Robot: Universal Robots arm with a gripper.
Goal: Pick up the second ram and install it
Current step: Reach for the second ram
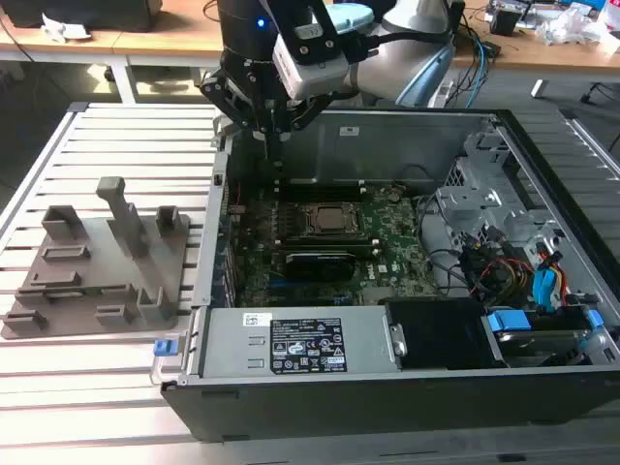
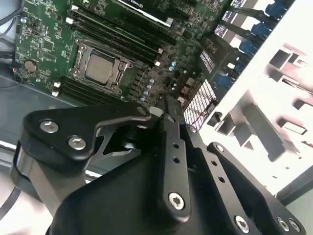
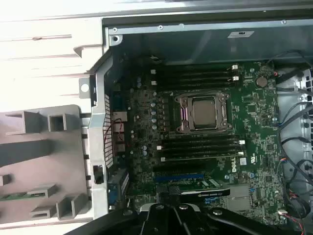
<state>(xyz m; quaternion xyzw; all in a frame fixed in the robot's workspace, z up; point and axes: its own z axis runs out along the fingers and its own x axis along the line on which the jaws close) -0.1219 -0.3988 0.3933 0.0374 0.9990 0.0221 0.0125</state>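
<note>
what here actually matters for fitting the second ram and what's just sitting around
For the job:
- the second ram, a green stick in the grey fixture plate
- the gripper, above the open case
- the memory slots on the motherboard

Just there:
- CPU socket
- graphics card
- power supply
- drive cables

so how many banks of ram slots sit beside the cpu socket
2. One bank of long dark slots lies between the square metal CPU socket and the grey case wall; the other lies on the socket's opposite side.
</note>
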